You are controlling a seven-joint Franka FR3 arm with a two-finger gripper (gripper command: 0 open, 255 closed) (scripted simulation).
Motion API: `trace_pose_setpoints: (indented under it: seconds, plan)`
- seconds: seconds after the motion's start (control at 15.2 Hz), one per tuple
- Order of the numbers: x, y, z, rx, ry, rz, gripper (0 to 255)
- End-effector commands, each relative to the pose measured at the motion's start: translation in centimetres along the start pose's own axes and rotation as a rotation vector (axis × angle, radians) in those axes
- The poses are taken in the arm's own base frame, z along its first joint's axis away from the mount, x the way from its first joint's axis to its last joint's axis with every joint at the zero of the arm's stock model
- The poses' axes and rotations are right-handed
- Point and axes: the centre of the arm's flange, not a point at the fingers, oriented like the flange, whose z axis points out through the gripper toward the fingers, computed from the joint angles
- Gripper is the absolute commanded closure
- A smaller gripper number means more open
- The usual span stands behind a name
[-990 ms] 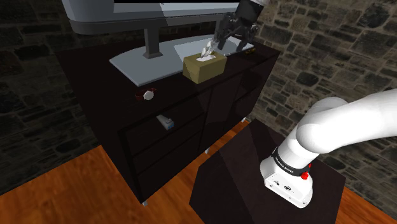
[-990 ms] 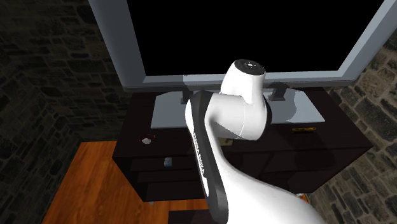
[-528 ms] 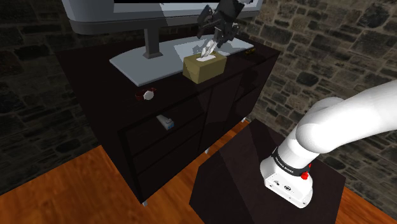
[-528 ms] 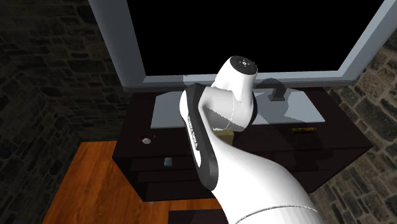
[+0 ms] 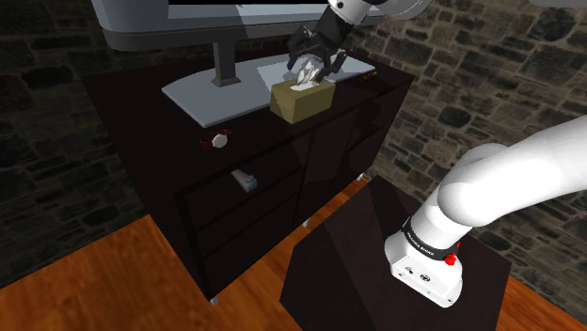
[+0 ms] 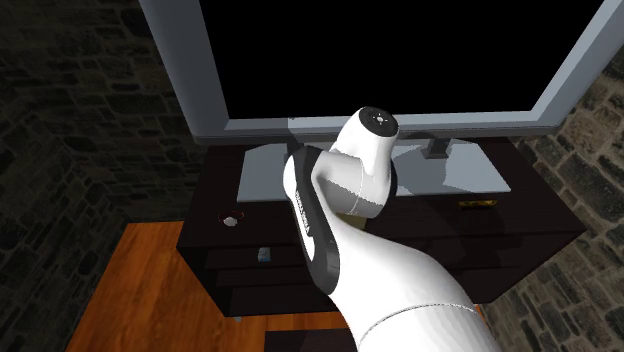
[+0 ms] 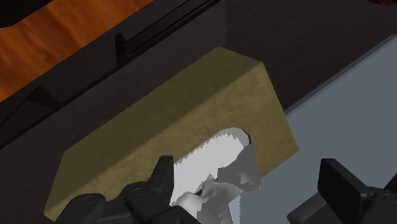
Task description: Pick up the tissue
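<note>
The released jaws are standing apart astride the white tissue [image 7: 219,159], which is sticking out of the tan box [image 7: 191,108] on the dark bench [image 5: 141,99]; with the approach seemingly done, closing and lifting are remaining.

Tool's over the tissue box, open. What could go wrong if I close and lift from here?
1. The tissue sits off-centre in the open tool, so closing may pinch only its edge and slip.
2. The tissue box looks loose on the dark cabinet; pulling could lift or drag it along.
3. The TV frame stands behind the box, so a lift drifting back might hit it.
</note>
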Motion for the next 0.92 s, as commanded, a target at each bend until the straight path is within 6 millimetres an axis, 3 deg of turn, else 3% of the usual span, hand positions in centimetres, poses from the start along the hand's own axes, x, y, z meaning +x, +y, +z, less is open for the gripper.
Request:
trace_pose_setpoints:
  seconds: [0.0,0.07,0.66,0.86]
  plan:
    - [-0.1,0.2,0.4,0.0,0.001,0.0,0]
    - [-0.1,0.2,0.3,0.0,0.001,0.0,255]
    - [-0.1,0.2,0.4,0.0,0.001,0.0,255]
    - [0.1,-0.4,-1.1,0.0,0.001,0.0,255]
